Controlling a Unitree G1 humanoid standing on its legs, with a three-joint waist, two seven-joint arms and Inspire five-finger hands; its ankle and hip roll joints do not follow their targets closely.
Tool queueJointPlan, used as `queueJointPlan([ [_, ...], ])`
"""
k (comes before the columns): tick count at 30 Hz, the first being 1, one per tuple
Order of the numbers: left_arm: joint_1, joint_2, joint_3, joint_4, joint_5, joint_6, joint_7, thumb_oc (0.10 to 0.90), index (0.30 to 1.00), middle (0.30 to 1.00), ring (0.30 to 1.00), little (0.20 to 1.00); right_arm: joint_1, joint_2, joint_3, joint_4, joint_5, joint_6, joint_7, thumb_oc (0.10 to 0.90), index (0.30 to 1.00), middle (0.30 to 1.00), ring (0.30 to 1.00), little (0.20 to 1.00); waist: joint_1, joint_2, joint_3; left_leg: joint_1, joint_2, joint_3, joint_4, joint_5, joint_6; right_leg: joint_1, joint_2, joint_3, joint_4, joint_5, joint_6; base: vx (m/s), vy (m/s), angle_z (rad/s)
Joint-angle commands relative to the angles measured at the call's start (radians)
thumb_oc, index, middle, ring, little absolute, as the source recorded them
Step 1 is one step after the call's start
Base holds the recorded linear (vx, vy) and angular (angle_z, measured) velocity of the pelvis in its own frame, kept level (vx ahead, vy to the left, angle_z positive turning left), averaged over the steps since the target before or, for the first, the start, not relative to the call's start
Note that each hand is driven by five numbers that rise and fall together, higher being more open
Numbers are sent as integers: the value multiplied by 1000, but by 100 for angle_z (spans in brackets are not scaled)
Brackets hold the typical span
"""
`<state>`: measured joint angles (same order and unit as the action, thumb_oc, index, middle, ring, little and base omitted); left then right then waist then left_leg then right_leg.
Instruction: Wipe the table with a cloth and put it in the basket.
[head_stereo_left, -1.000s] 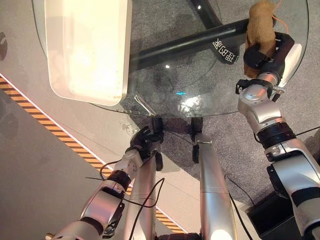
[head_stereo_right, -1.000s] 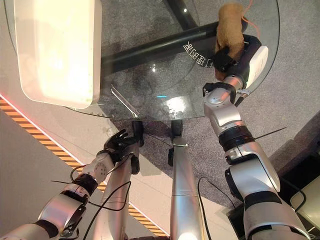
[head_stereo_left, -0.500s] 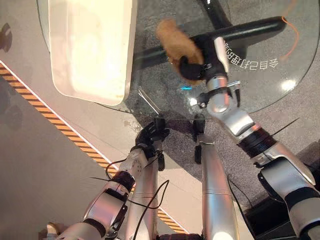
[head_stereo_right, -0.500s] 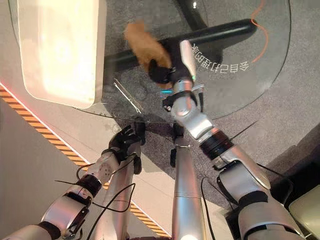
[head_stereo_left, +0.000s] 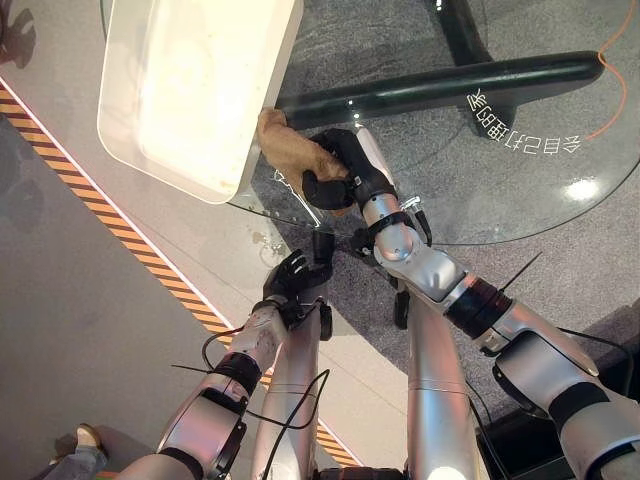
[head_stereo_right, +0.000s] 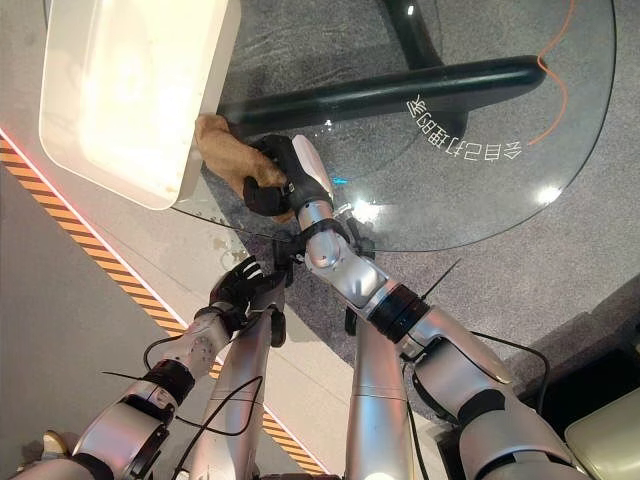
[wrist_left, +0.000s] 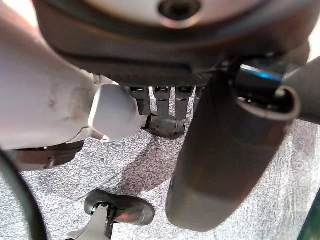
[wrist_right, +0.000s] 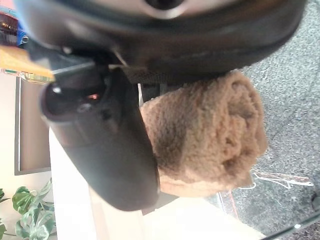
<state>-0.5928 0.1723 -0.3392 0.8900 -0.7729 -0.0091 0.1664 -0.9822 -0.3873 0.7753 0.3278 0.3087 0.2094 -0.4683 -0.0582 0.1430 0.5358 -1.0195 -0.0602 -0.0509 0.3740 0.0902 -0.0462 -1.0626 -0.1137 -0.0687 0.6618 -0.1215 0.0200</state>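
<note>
The right hand (head_stereo_left: 345, 175) grips a brown cloth (head_stereo_left: 292, 152) on the glass table (head_stereo_left: 520, 190), touching the white basket (head_stereo_left: 195, 85).

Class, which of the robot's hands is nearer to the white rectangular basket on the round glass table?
Right. The right hand, shut on the brown cloth, sits beside the white rectangular basket; the left hand hangs below the glass table's near edge.

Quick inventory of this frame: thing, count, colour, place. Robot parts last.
Table: one, round clear glass on a black base, ahead of the robot.
Basket: one, white, on the table's left side, overhanging its edge.
Cloth: one, brown, bunched against the basket's near wall.
Striped tape: one line, orange and black, on the floor to the left.
Right robot hand: dark, curled round the cloth.
Left robot hand: dark, low below the table edge, fingers mostly open, holding nothing.
</note>
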Motion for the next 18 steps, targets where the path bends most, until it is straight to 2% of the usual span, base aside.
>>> queueJointPlan([
  [1,63,2,-12,13,7,-9,2,800,900,900,900,900,75,-23,7,91,58,26,-76,100,300,300,300,200,-11,46,-16,-57,-41,32,113,-79,23,-56,36,159,-143,104,81,0,0,0],
  [10,38,8,4,35,-3,13,14,800,900,900,900,900,48,-39,-104,113,116,-49,-290,100,300,300,300,200,-20,36,-16,-52,-32,40,118,-87,27,-60,34,159,-135,114,84,1,-5,4],
  [12,34,9,8,37,-8,20,22,800,900,900,900,900,41,-48,-138,104,103,-47,-336,100,300,300,300,200,-22,34,-16,-49,-29,43,118,-88,29,-59,32,157,-132,115,85,0,0,0],
  [18,16,8,24,60,-6,48,31,800,900,900,900,900,-34,-99,-230,135,101,19,-413,100,300,300,300,200,-19,27,-16,-47,-21,50,130,-97,35,-59,22,149,-117,119,90,9,-20,2],
])
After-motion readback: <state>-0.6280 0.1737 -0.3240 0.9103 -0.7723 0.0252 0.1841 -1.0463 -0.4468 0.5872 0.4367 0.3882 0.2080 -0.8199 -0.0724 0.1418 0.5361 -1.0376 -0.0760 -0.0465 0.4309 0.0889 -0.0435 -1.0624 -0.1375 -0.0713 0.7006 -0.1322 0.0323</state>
